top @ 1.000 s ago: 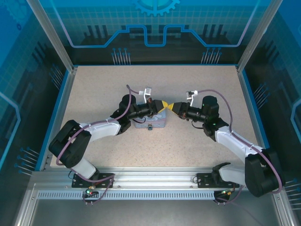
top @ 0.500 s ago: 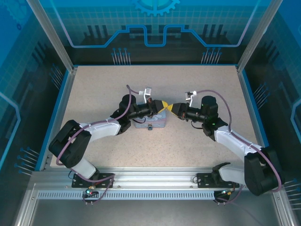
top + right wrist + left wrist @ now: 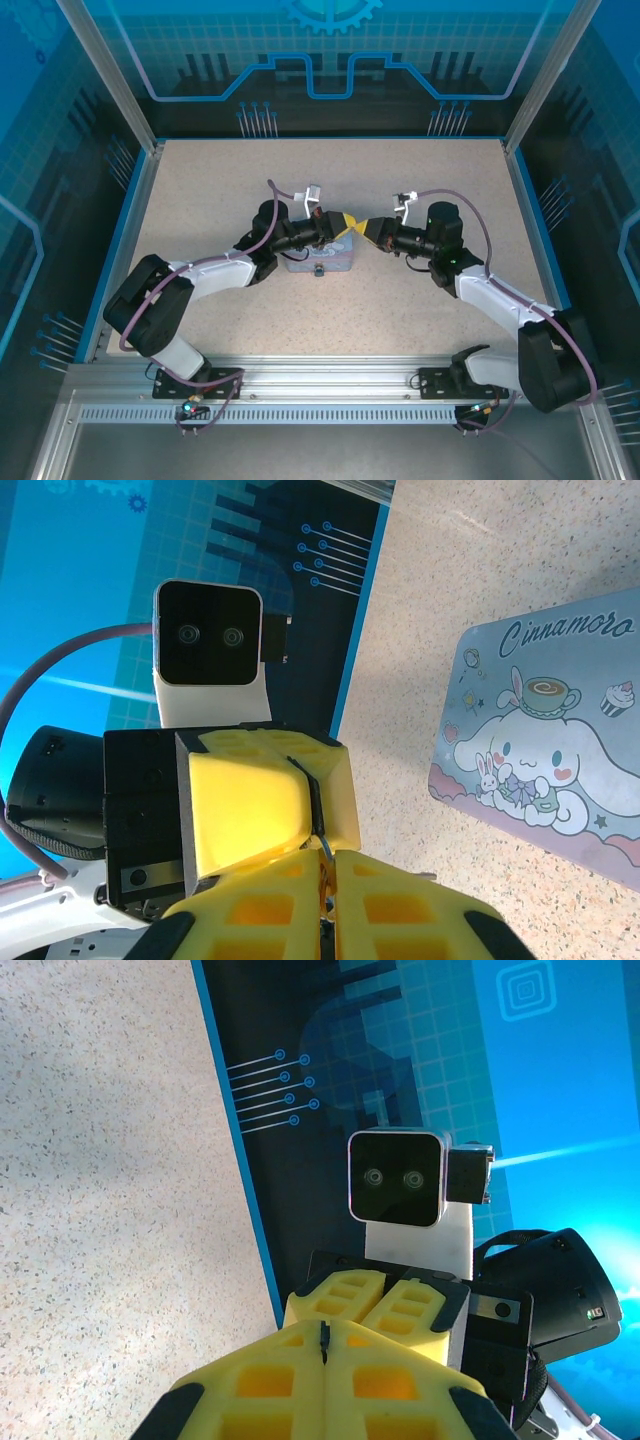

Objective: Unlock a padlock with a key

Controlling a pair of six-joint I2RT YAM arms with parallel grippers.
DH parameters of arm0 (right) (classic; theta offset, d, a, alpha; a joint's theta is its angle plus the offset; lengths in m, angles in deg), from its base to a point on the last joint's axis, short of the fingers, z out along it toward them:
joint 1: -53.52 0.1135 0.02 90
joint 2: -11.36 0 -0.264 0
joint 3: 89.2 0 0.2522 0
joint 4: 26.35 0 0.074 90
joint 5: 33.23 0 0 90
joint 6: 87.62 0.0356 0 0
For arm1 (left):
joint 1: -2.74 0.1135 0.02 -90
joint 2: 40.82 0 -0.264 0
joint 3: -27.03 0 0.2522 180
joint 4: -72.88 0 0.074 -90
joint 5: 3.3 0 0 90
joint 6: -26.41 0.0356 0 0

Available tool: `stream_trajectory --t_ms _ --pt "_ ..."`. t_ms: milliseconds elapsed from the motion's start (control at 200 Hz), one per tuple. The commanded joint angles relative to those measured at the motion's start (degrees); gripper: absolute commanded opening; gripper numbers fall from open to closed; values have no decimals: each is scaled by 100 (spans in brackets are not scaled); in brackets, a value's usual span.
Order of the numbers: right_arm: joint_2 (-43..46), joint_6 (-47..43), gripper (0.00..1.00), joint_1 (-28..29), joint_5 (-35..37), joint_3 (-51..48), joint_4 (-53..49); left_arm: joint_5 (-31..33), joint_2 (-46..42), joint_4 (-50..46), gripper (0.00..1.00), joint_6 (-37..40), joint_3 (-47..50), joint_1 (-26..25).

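Over on the left, the left arm [image 3: 190, 275] reached in from its corner, across the speckled table [image 3: 200, 180], toward the middle. The left gripper [image 3: 323, 1332] was shut. Its two yellow fingers were pressed flat together with just a thin dark line between them. It pointed to the right and hung over the far side of the pale blue tin [image 3: 540, 740]. The tin lay flat on the table with its cartoon lid facing up. From above, a small dark piece [image 3: 320, 270] sat at the middle of the tin's near side, too small to make out.

The two grippers met tip to tip, and a tiny silvery metal piece [image 3: 325, 847] poked out right there. It was too small to tell if it was the padlock or the key, or which gripper pinched it. The right gripper [image 3: 328, 870] was nearly shut, with its yellow fingers a little apart and pointing left. Behind it, the right arm [image 3: 500, 295] bent back to its base at the near right.
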Motion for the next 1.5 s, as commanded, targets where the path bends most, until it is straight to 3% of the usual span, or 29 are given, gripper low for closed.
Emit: stream_trajectory --t_ms 0,115,245,350,500,745,960,1326,1496 --pt "-43 13 8 64 33 195 202 -2 -28 135 0 61 59 11" --pt "-48 18 0 64 23 213 202 7 -24 202 0 24 103 12" --pt "-50 2 0 64 11 217 185 16 -69 187 0 34 129 14" --pt "-45 0 0 64 24 186 163 158 -172 68 31 94 162 38" --pt "-40 -9 0 66 42 169 132 324 -318 -116 44 161 167 114" --pt "-43 -9 0 64 44 182 120 472 -363 -212 42 182 156 141" --pt "-94 18 0 64 7 182 172 479 -227 -34 31 72 135 142" --pt "-252 166 0 81 7 214 362 461 16 323 26 -138 99 98" --pt "-278 185 0 90 8 226 377 501 88 408 16 -181 100 70"
